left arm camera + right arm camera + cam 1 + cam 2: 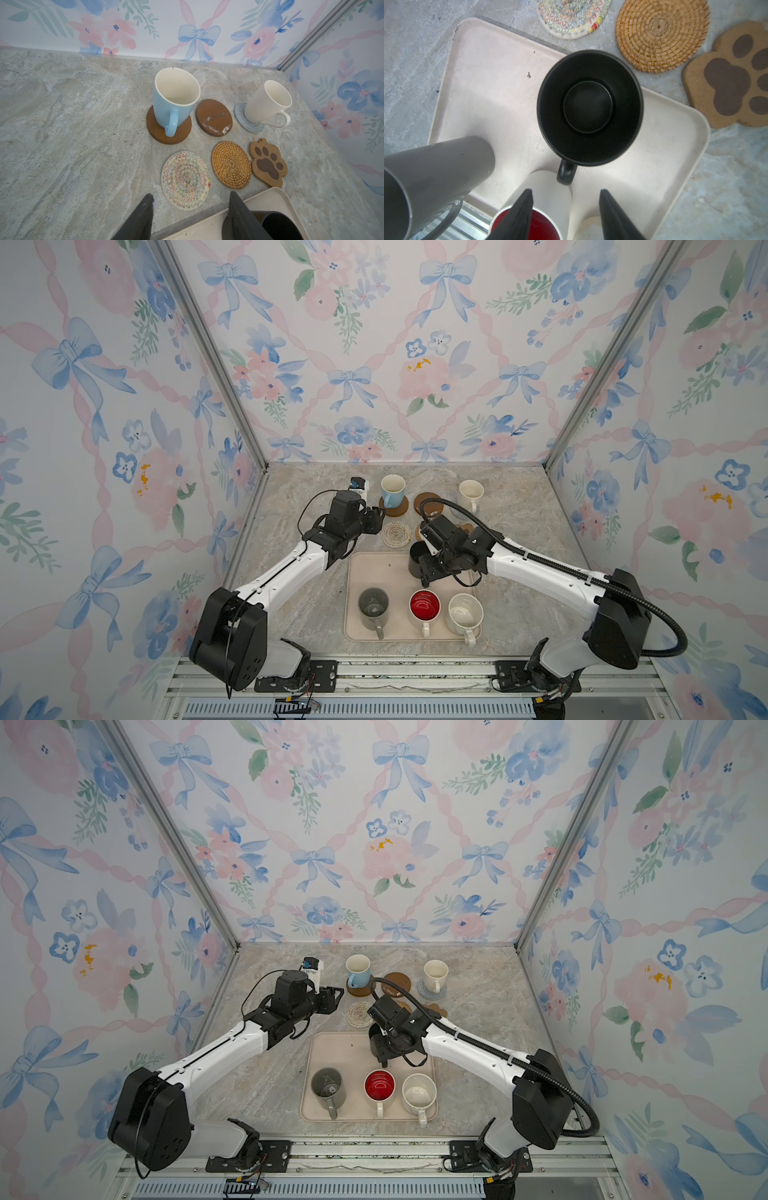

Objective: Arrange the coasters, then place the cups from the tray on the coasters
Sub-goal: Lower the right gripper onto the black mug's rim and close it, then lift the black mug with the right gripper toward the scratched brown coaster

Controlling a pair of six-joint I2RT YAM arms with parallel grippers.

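Several coasters lie in two rows behind the tray [365,568]. The light blue cup [174,99] stands on the plain brown disc [158,133], and the cream cup [268,104] on the grey-blue woven round [241,118]. Nothing stands on the glossy dark-brown disc [214,117], crochet round [185,178], rattan round [230,164] or paw [268,162]. The tray holds the black cup [589,108], grey cup [373,608], red-inside cup [424,608] and speckled cup [464,614]. My left gripper [192,195] hangs open and empty over the crochet round's near edge. My right gripper [566,190] is open just short of the black cup's handle [566,172].
Floral walls [395,364] close in the marble table [291,614] at the back and both sides. A metal rail [415,668] runs along the front edge. The left forearm [286,572] slants along the tray's left side, and the right forearm [540,568] reaches over its right corner.
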